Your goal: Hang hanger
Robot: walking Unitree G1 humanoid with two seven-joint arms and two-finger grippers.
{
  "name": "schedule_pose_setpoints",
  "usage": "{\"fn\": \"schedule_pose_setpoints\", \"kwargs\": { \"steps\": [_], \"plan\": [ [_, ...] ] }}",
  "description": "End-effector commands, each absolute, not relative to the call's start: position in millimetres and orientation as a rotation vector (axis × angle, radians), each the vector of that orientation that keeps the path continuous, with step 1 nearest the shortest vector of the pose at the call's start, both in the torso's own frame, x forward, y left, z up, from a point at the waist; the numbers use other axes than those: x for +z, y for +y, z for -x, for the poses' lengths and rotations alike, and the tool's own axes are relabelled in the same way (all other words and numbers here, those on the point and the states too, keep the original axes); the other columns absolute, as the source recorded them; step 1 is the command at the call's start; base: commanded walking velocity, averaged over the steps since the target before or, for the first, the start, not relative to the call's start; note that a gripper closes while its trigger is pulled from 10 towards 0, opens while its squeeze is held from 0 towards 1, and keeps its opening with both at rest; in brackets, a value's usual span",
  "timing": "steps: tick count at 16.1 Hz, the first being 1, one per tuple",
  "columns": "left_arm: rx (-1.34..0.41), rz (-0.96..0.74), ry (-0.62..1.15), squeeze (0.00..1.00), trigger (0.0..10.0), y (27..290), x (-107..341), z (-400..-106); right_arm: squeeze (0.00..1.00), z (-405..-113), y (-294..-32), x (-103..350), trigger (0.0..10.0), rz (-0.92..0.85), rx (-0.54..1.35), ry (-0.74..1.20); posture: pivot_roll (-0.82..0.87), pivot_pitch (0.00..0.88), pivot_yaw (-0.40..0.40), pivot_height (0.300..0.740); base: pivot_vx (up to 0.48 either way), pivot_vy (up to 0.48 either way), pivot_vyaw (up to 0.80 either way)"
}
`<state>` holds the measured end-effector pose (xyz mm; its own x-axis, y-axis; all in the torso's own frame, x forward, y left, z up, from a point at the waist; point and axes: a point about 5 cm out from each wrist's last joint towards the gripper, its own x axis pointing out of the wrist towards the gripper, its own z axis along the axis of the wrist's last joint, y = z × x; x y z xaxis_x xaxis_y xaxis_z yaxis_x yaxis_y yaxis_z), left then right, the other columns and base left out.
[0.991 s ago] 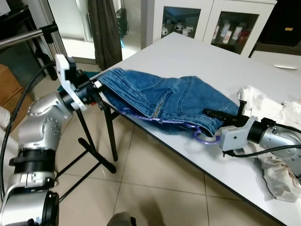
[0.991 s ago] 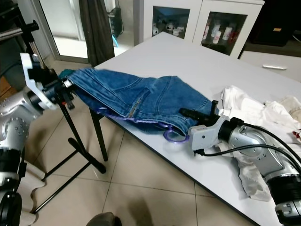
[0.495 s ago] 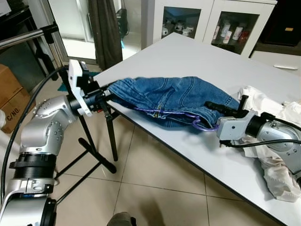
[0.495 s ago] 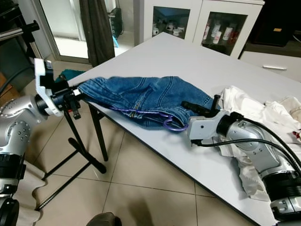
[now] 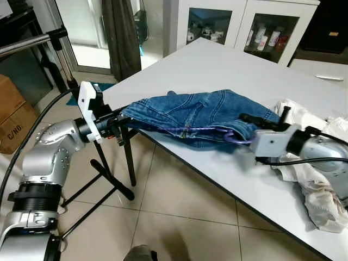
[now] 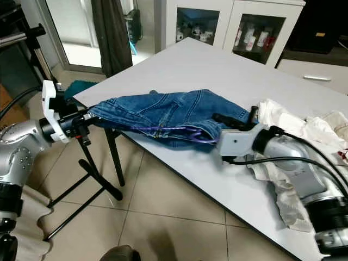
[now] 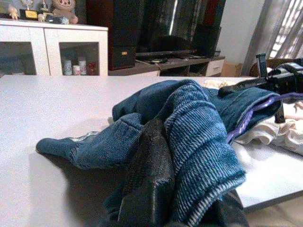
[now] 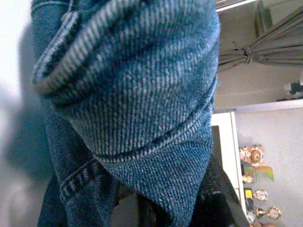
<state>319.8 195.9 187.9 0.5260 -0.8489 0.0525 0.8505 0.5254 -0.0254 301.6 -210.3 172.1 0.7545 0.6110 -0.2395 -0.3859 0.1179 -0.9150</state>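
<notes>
My left gripper [image 5: 120,120] is clamped on one end of the jeans [image 5: 201,111], left of centre in the head view, just off the table's [image 5: 217,60] near-left corner. In the left wrist view one black finger [image 7: 147,184] presses into the bunched denim; fingers closed tight on the fabric.

My right gripper [image 5: 247,120] sits right of centre, at the other end of the jeans, low over the tabletop. The right wrist view shows denim folded right against the lens, with dark finger tips [image 8: 213,198] at the lower edge. Fingers are closed on the cloth.

The jeans stretch between my two grippers, lying along the table's front edge, left end hanging past the corner.

The hanger [image 5: 217,132] is purple, tucked inside the jeans; its bar runs along the lower hem and its loop pokes out just beside my right gripper.

White cloth [image 5: 310,163] is piled on the table at the right edge, under my right arm. A black stand [image 5: 103,168] is on the tiled floor, lower left. A glass-door cabinet [image 5: 239,24] is at the top centre.
</notes>
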Motion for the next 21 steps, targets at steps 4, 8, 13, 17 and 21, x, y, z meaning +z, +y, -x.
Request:
{"fn": "schedule_pose_setpoints", "kwargs": {
  "steps": [4, 8, 13, 17, 21],
  "plan": [
    [-1.026, 0.019, -0.046, 0.00, 0.0, 189, 192, -321, 0.00, -304, -220, 174, 0.0, 1.251, 0.663, -0.170, 0.19, 0.000, -0.004, 0.740, 0.000, 0.000, 0.00],
    [-0.990, 0.021, -0.026, 0.00, 0.0, 198, 189, -323, 0.00, -301, -233, 182, 0.0, 1.230, 0.646, -0.144, 0.19, 0.000, -0.001, 0.740, 0.000, 0.000, 0.00],
    [-0.793, 0.044, -0.030, 0.00, 10.0, 188, 183, -337, 0.00, -304, -220, 169, 9.1, 1.138, 0.588, -0.128, 0.20, 0.000, -0.001, 0.740, 0.000, 0.000, 0.00],
    [-0.769, 0.077, 0.001, 0.00, 10.0, 172, 183, -338, 0.00, -308, -214, 166, 10.0, 1.156, 0.568, -0.116, 0.20, 0.000, -0.001, 0.740, 0.000, 0.000, 0.00],
    [-0.749, 0.059, 0.006, 0.00, 10.0, 156, 194, -341, 0.00, -311, -205, 166, 10.0, 1.205, 0.546, -0.112, 0.20, 0.000, 0.001, 0.740, 0.000, 0.000, 0.00]
  ]
}}
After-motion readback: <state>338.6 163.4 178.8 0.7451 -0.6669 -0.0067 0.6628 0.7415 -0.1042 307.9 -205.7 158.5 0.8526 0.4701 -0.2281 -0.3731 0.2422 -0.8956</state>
